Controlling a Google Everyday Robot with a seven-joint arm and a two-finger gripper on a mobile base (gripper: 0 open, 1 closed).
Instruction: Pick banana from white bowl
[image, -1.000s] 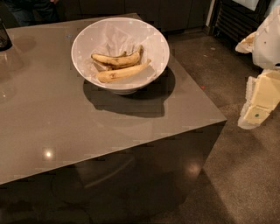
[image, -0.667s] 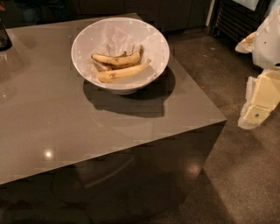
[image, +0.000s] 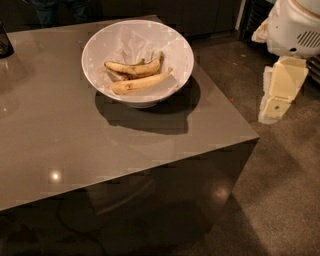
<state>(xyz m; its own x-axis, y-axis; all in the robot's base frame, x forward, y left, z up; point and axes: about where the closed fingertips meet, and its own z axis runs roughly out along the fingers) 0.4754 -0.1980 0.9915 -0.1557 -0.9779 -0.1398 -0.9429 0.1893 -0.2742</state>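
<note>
The white bowl (image: 172, 42) stands on the far middle of the grey table (image: 75, 140). Two bananas lie in it side by side. The banana (image: 141, 83), pale yellow and fairly straight, is the nearer one. A more curved banana (image: 131, 67) with dark streaks lies just behind it and touches it. My gripper (image: 273, 106) hangs off the table's right side, over the floor, pointing down, well to the right of the bowl and apart from it. It holds nothing that shows.
A dark object (image: 5, 42) stands at the table's far left edge. Crumpled white paper (image: 134, 42) lies in the bowl behind the bananas. The table's right corner (image: 255, 136) is near the arm. Speckled floor (image: 280, 190) lies to the right.
The arm and gripper have moved a little left and up, closer to the table's right edge. The bowl and bananas have not moved.
</note>
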